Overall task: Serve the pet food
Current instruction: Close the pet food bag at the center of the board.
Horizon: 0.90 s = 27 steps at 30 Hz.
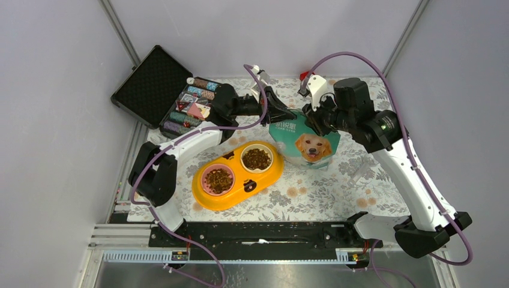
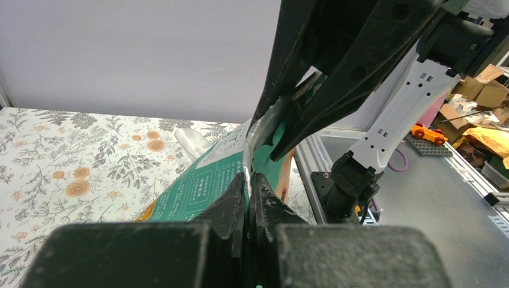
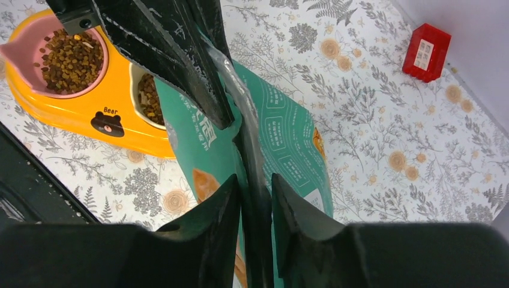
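The pouch (image 1: 306,144) and orange feeder (image 1: 270,175) are blocking the middle, the open case (image 1: 150,84) crowding the far left. Bare tablecloth (image 1: 360,180) is lying free near right.

Orange feeder (image 3: 72,117): "Bear" above bear-face logo. Pouch (image 3: 287,135) print too small to read.

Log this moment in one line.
left gripper: shut on pouch top | right gripper: mostly shut astride pouch top | kibble: in both feeder bowls
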### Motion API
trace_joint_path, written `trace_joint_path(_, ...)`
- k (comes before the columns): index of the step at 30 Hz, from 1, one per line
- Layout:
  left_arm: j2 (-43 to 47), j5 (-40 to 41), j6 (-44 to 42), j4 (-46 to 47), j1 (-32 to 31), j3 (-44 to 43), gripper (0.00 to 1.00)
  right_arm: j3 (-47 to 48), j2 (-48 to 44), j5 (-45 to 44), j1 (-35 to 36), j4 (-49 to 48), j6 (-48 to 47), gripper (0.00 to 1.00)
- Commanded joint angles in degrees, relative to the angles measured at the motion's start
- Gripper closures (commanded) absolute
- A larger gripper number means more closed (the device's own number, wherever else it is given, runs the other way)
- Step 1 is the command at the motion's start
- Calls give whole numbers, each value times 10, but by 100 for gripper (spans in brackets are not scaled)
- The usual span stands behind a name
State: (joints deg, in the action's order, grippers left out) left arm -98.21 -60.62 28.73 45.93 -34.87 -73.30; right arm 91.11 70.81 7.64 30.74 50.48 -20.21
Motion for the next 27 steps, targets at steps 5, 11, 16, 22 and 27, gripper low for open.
trace_joint_path(5, 24, 4, 1, 26, 1, -13, 100, 2, -25, -10, 0, -64, 23, 100)
trace_joint_path(11, 22, 5, 2, 26, 1, -15, 100, 32, 5, 56, 0, -49, 46, 63)
trace_joint_path(16, 24, 4, 3, 29, 1, -12, 100, 10, 10, 46, 1, -84, 67, 100)
trace_joint_path(22, 25, 6, 1, 25, 2, -10, 100, 5, 22, 23, 1, -94, 72, 59)
trace_joint_path(27, 29, 5, -2, 20, 2, -11, 100, 0, 27, 24, 1, -99, 75, 72)
